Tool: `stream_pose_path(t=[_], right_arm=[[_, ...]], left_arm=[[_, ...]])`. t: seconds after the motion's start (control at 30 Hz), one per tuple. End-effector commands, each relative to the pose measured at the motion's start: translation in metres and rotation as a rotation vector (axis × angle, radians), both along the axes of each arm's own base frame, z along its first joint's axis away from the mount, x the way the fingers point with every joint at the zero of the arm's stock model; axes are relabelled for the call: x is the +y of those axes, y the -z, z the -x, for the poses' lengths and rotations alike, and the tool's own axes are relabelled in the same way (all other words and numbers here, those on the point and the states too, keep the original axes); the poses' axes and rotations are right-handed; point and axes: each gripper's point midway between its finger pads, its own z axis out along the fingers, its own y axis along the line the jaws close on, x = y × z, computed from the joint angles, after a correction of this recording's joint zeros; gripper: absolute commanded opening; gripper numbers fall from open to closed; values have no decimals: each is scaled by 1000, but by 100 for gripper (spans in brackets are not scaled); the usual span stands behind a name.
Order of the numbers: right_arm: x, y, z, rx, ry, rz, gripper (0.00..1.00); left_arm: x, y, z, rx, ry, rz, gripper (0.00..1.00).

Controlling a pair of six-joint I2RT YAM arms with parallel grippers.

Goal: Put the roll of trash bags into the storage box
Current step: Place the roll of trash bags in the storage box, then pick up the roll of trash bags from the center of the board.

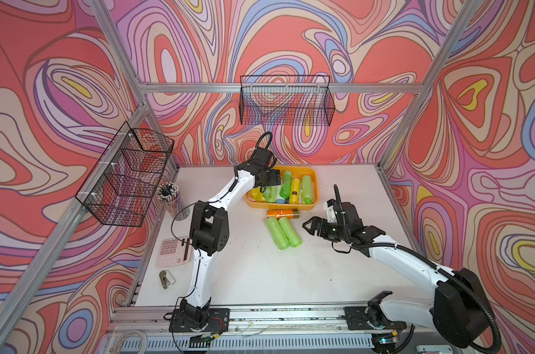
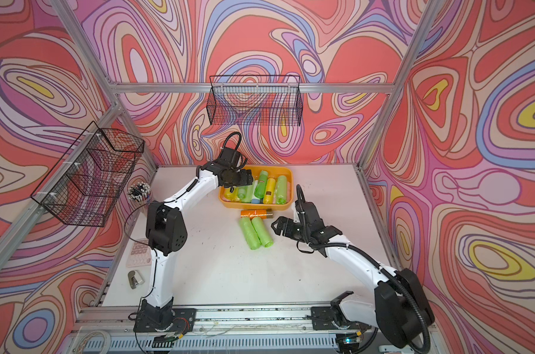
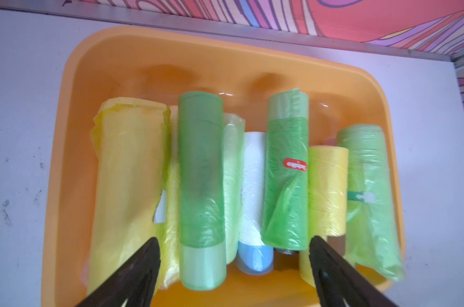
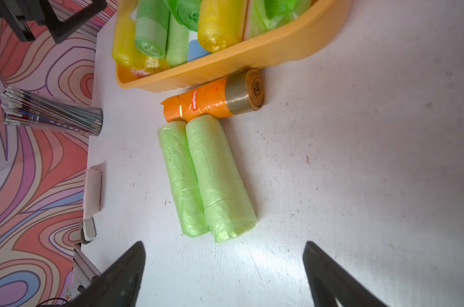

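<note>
- so, the storage box (image 3: 74,148), a shallow orange-yellow tub with rounded corners and a flared rim, sits right under the left jaws and holds a row of rolls lying side by side.
- its load: a fat yellow roll (image 3: 127,172) lies outside one jaw tip, and a darker green roll (image 3: 201,172) with a pale band at its near end lies just inside that tip. then come a pale lime roll (image 3: 233,186), a white roll (image 3: 253,186) with a blue end, a red-labelled green roll (image 3: 286,199), a slim yellow roll (image 3: 328,186) by the other tip, and a crinkly green roll (image 3: 369,199) outside it.
- the left jaws are spread wide above the box, pinching nothing.
- three rolls lie outside the box on the worktop (image 1: 260,275). a pair of pale green rolls (image 4: 220,180) touch side by side straight ahead of the right jaws. past them an orange roll (image 4: 207,102) with a brownish end lies along the box's outer wall.
- the right jaws are spread wide over bare worktop, short of the pale pair and empty.
- a back wire basket (image 1: 286,101) hangs beyond the left jaws, and a side wire basket (image 1: 125,174) hangs well off to their side.
- a clear cup (image 1: 175,205) near the side basket holds a bunch of thin sticks, pencils or brushes.
</note>
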Motion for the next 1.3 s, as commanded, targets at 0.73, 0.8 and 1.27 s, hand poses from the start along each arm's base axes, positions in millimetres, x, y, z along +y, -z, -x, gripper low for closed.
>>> stream_pose_path(t=[0.73,0.8,1.27], right_arm=[[-47,-36,17,-94,85,189,98],[-47,-38,11,-109,92,199,98],[12,-6,-18,-80,-14,220,83]], left_arm=[[7,-68,148,-187,51,284,100],[11,-67,163,-167,80,281,100],[49,-33,258,-38,94,353,100]])
